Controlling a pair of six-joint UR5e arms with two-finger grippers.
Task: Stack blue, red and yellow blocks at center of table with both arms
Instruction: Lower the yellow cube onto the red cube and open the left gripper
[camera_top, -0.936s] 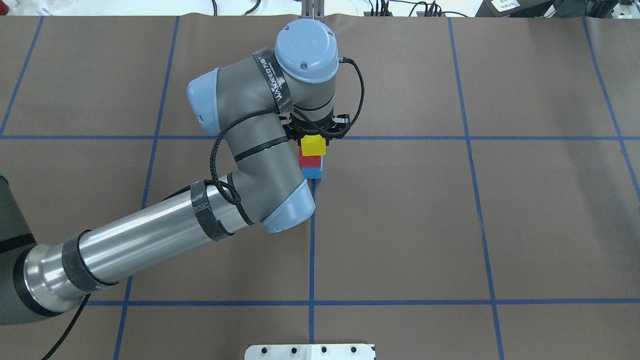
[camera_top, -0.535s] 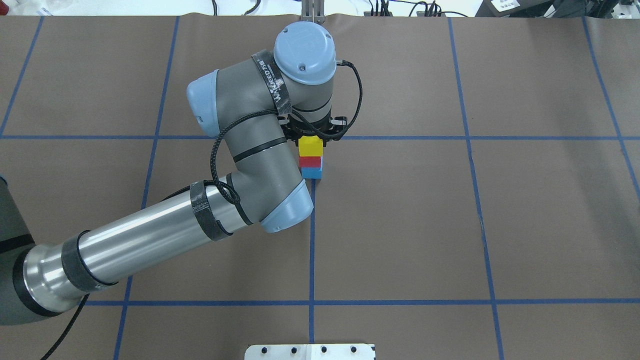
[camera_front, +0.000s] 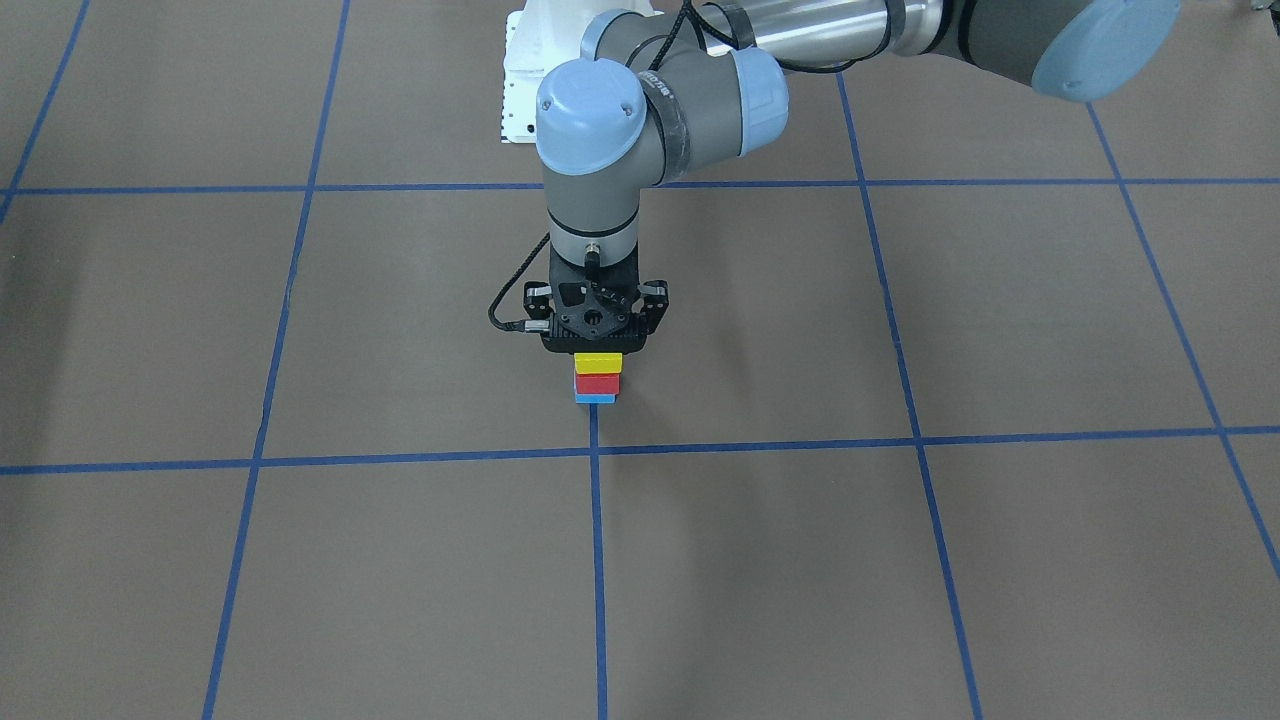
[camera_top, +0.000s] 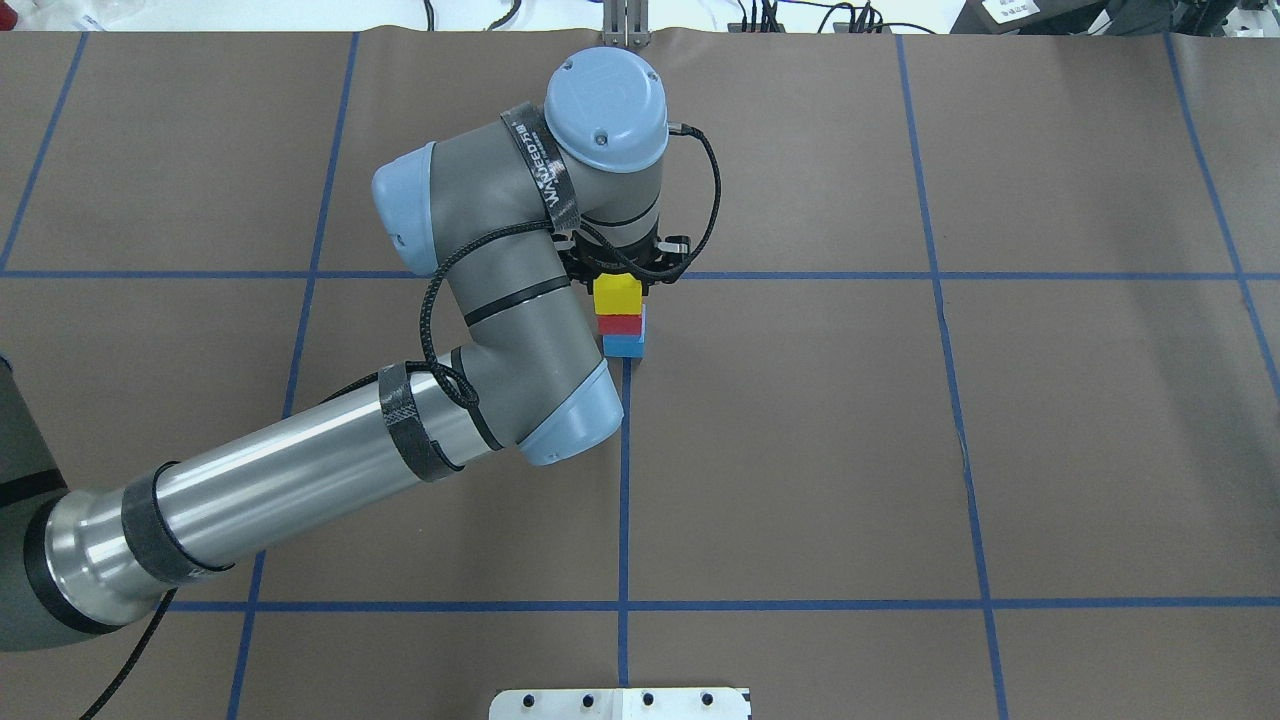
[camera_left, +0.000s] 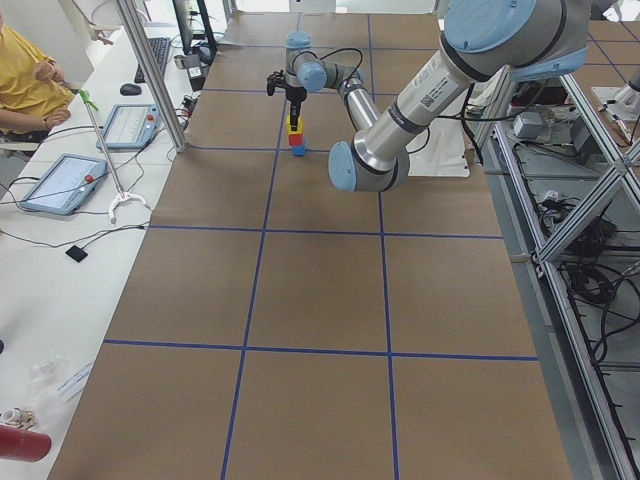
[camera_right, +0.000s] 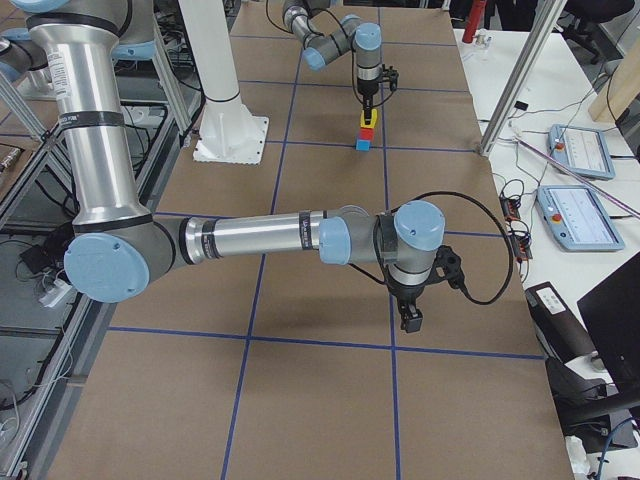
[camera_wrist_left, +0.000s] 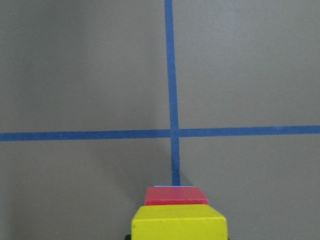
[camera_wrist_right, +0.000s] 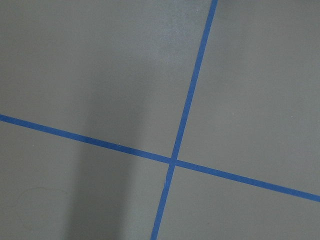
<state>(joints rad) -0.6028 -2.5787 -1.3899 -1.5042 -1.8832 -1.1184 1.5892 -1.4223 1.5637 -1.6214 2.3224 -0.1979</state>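
A blue block (camera_top: 624, 347) lies at the table's centre crossing with a red block (camera_top: 620, 324) on it. My left gripper (camera_front: 597, 352) points straight down and is shut on the yellow block (camera_front: 598, 361), which sits right on top of the red block (camera_front: 597, 382). The left wrist view shows the yellow block (camera_wrist_left: 178, 224) over the red one (camera_wrist_left: 175, 195). My right gripper (camera_right: 410, 318) shows only in the exterior right view, low over bare table far from the stack; I cannot tell whether it is open or shut.
Blue tape lines (camera_top: 623, 480) divide the brown table cover into squares. The robot's white base plate (camera_front: 520, 90) is at the near edge. The left arm's elbow (camera_top: 560, 420) hangs over the table well to the left of the stack.
My left gripper has carried the yellow block slightly left and down, so it now lines up over the red block. The red and blue blocks have not moved.
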